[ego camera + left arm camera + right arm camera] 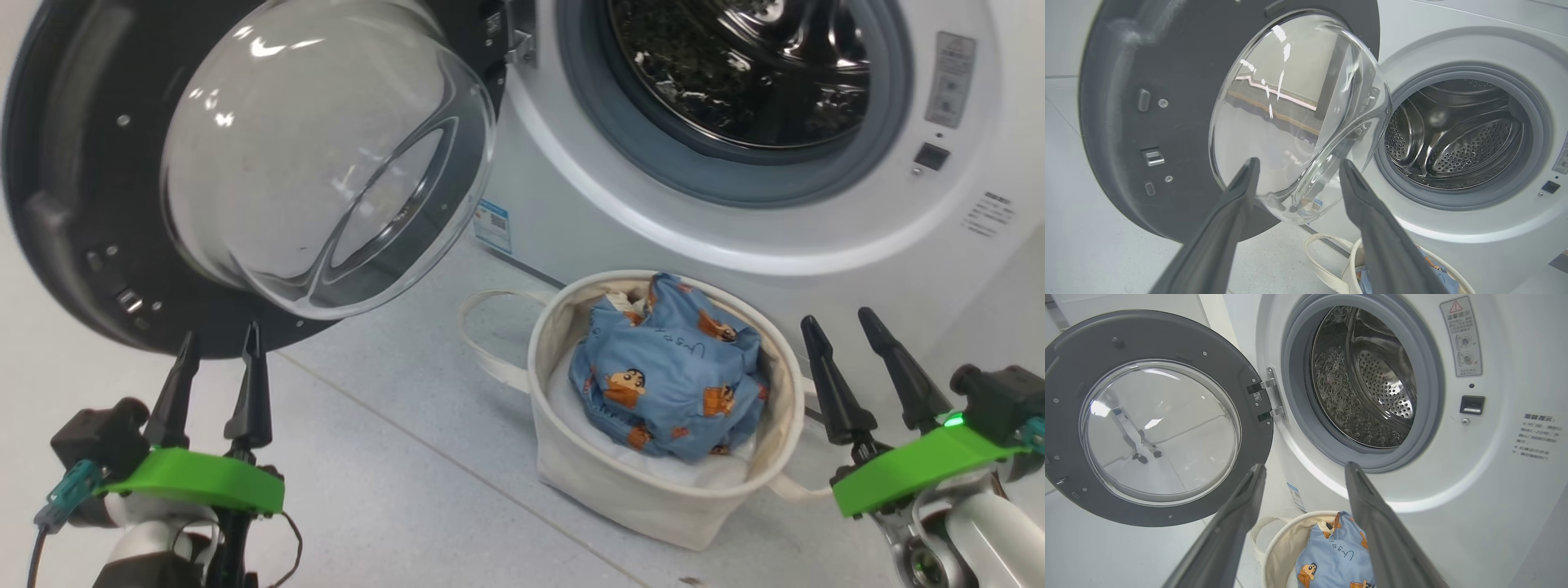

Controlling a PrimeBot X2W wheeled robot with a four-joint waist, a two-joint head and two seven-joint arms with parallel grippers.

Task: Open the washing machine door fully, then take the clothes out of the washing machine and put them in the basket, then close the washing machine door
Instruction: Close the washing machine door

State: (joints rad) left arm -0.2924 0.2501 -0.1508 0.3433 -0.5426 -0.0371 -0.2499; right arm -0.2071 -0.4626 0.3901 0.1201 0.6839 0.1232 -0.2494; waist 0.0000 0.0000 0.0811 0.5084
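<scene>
Looking at it now, we've got the light blue cartoon-print clothes [665, 367] bundled inside the small round cream canvas basket [588, 482], which sits on the floor right in front of the white front-loading washing machine [653, 220], below its drum mouth. Its steel drum [735, 65] looks empty to us, so unloading seems done. The big round black-rimmed glass door [73, 163] hangs wide open on the machine's hinge side, so we reckon closing it is what's left. Our left gripper [219, 333] and right gripper [837, 317] hover in front of the machine, fingers spread wide, holding nothing.
</scene>
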